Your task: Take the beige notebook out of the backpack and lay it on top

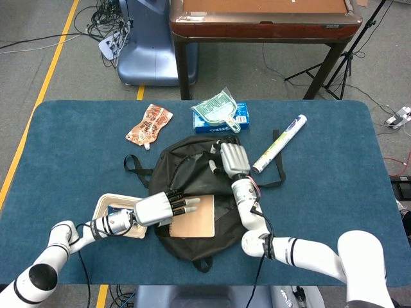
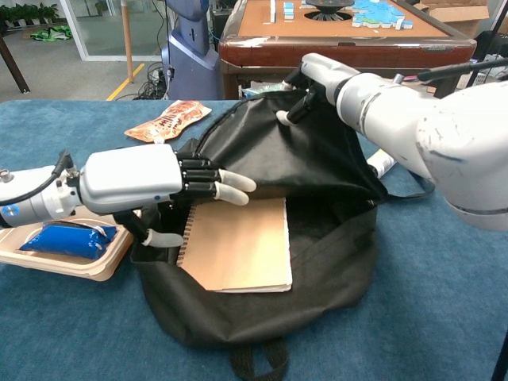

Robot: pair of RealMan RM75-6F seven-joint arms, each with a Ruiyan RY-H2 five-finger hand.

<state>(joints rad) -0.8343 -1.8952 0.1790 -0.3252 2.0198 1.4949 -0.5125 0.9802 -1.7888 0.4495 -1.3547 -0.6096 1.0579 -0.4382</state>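
The black backpack (image 1: 186,186) (image 2: 317,262) lies open mid-table. The beige spiral notebook (image 1: 197,223) (image 2: 238,246) lies flat in its opening, mostly exposed. My left hand (image 1: 160,208) (image 2: 147,184) hovers at the notebook's upper left corner, its fingers (image 2: 230,184) stretched out over the top edge and the thumb low beside the spiral binding; it holds nothing. My right hand (image 1: 233,159) (image 2: 317,78) grips the backpack's upper flap (image 2: 278,143) and holds it raised at the far side.
A beige tray (image 1: 104,206) (image 2: 32,210) with a blue packet (image 2: 70,238) sits left of the backpack, under my left forearm. An orange snack pouch (image 1: 149,123), a green-white pack on a blue box (image 1: 221,115) and a white tube (image 1: 279,143) lie farther back.
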